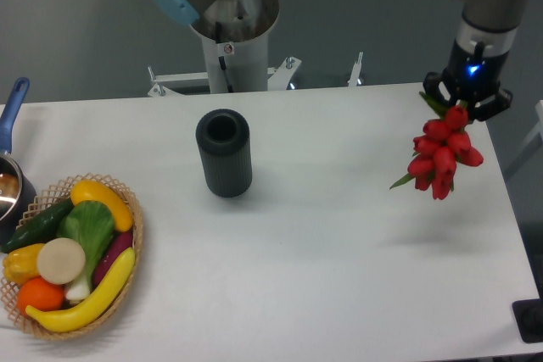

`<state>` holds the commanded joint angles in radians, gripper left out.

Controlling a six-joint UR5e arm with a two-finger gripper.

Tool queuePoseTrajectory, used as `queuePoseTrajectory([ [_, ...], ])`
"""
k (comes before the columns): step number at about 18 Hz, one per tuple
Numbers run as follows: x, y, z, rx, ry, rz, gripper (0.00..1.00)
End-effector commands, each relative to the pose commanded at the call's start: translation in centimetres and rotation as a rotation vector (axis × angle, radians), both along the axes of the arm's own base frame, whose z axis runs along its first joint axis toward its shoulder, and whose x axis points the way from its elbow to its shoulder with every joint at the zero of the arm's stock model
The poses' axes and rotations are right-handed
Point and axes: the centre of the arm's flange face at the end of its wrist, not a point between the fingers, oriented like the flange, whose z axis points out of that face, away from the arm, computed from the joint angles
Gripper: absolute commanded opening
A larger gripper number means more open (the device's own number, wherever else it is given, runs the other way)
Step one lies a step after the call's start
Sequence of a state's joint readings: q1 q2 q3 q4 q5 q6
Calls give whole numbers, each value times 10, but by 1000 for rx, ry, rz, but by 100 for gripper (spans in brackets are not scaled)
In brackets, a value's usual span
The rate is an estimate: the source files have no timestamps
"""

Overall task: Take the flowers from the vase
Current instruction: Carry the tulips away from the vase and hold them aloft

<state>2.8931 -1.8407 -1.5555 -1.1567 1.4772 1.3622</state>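
The flowers (439, 154) hang at about seven o'clock just beneath the gripper (466, 101), buds pointing down, above the right side of the white table (339, 243); the fingers are pinched on the stems at the top of the bunch. The vase (224, 153) stands upright and open-mouthed well apart at nine o'clock, with the vegetable basket (72, 256) farther off at eight o'clock.

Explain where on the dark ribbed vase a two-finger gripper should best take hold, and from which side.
Grip the vase across its ribbed wall, near the upper half, coming from above. It stands upright with free table all round, and its straight round sides likely give parallel fingers even contact. The gripper is occupied holding the flowers.
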Motion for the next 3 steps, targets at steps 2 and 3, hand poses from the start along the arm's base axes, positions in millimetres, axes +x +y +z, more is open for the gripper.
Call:
queuePoseTrajectory([
  [2, 0, 3, -6, 1, 3, -5, 18],
  [3, 1, 8, -11, 0, 6, -12, 18],
])
